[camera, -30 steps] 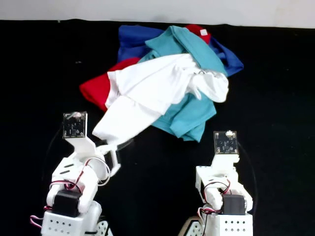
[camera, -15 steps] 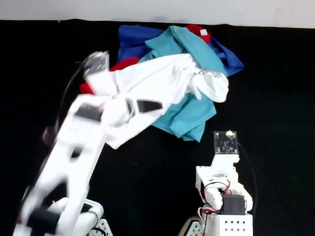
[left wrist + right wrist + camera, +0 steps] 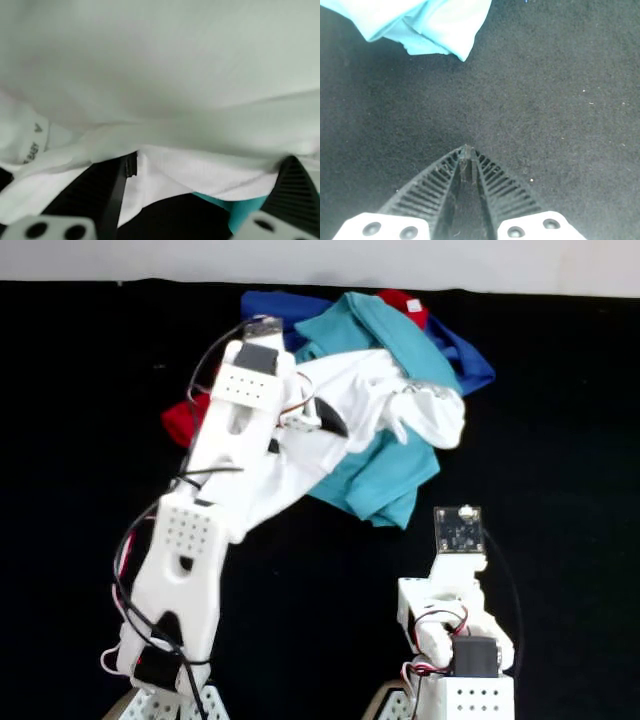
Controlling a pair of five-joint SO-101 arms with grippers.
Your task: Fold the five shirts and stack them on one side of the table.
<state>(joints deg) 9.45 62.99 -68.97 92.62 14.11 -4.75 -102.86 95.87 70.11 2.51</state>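
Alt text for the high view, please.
The left arm is extended over a shirt heap on the black table, its open left gripper at the white shirt, which tops a teal shirt, blue shirt and red shirt. The right arm sits folded at its base.

White plastic arms [image 3: 215, 490], perforated shells, black servos [image 3: 475, 652], red and black cables [image 3: 430, 617], ribbed black jaws

You've got plenty of open table [image 3: 560, 490] down the right side and at the far left. The shirt pile [image 3: 400, 460] hogs the far middle, and your left arm [image 3: 215, 500] lies stretched across its near-left edge, blocking that way in. Ahead of the right gripper [image 3: 466, 152] it's bare tabletop up to the teal shirt [image 3: 420, 25] corner.
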